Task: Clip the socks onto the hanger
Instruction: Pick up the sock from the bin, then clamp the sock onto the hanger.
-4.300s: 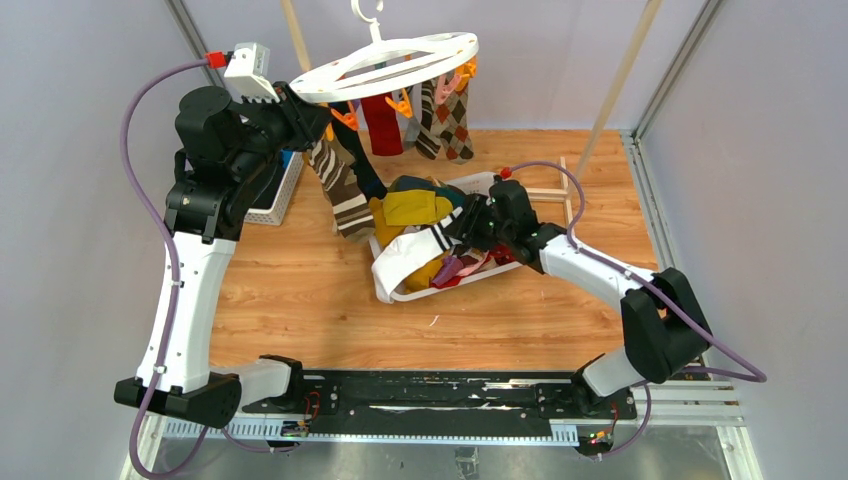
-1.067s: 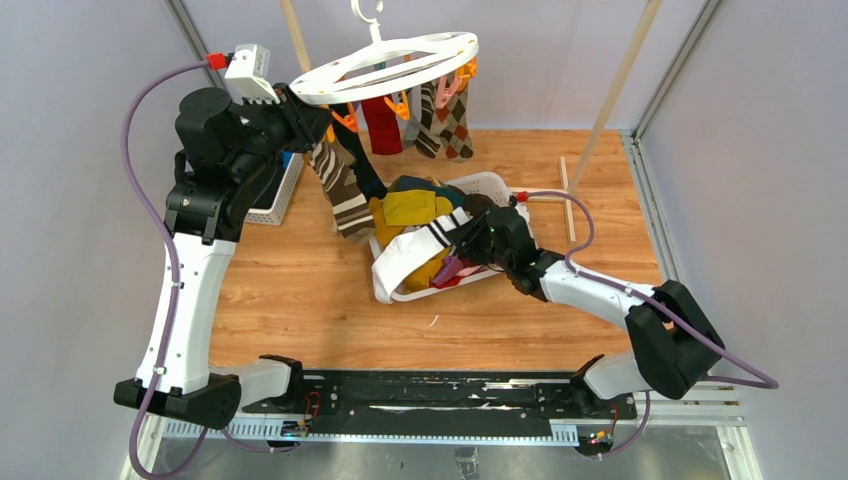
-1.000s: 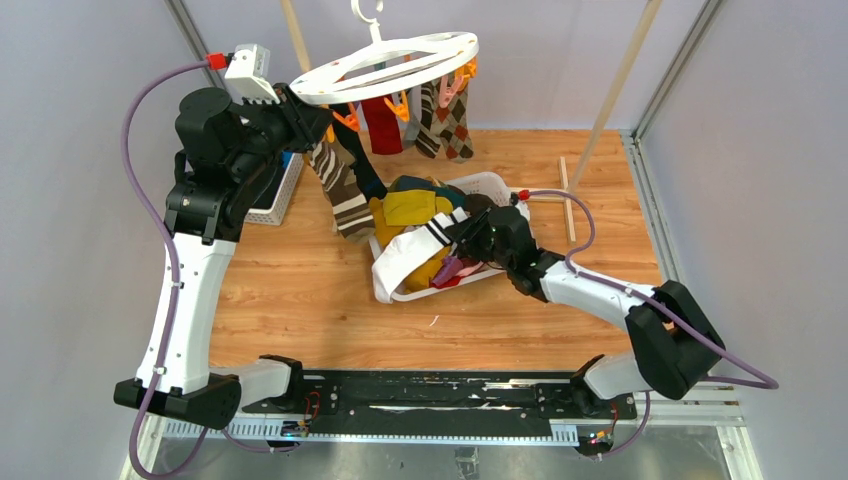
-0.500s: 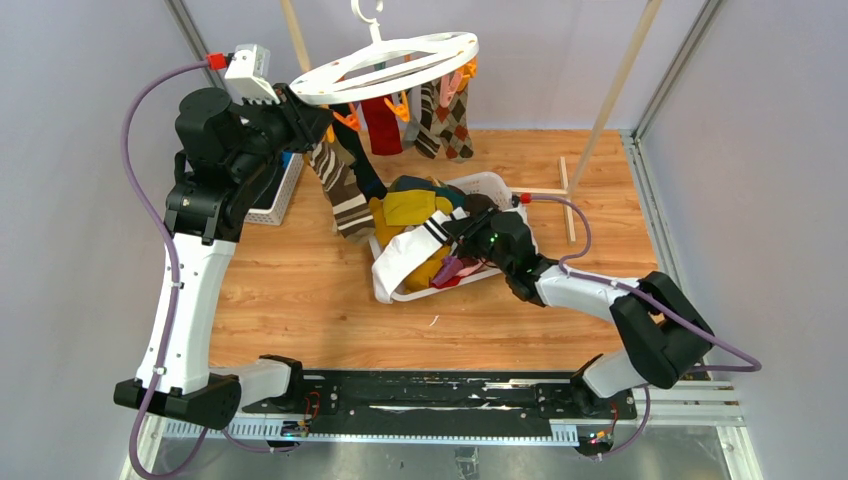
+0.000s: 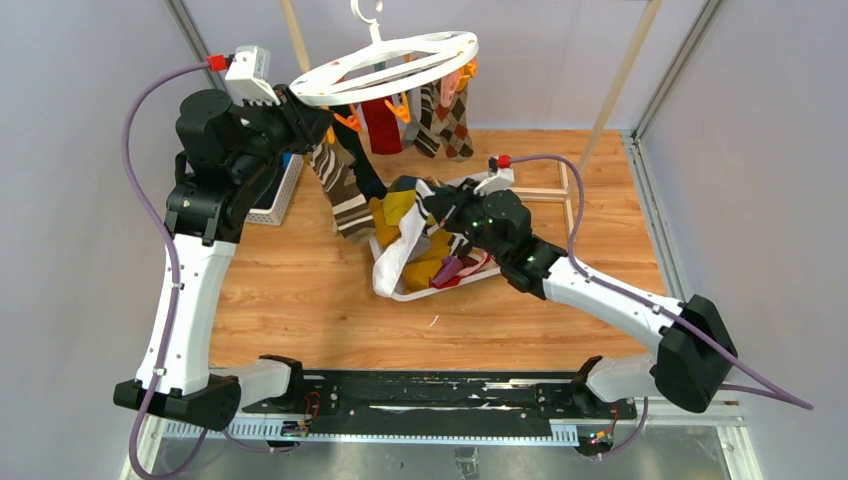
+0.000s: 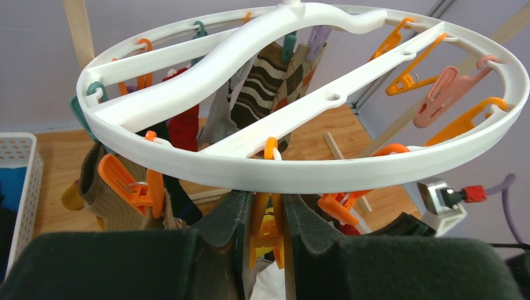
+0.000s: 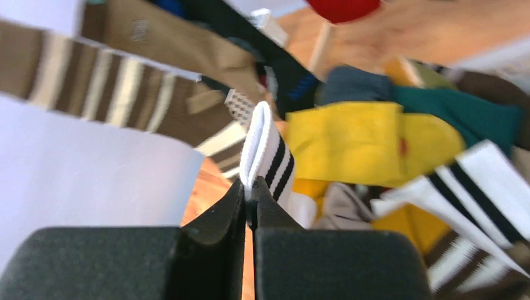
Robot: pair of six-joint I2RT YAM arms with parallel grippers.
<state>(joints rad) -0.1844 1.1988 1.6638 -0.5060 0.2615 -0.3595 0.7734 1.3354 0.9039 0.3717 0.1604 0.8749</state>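
The round white hanger hangs at the back, with a red sock, an argyle sock and a brown-and-cream striped sock clipped under it. My left gripper sits just under the ring and is shut on a dangling orange clip. My right gripper is shut on the cuff of a white sock with black stripes. It holds the cuff above the white basket, and the sock trails down into it. Mustard socks and others lie in the basket.
A second white lattice basket stands at the left, behind the left arm. A wooden post leans at the back right, with thin wooden slats on the floor below it. Grey walls close in both sides.
My right gripper has risen and moved up and left, drawing the white striped sock's cuff up out of the basket. The left arm and the hanger have not moved.
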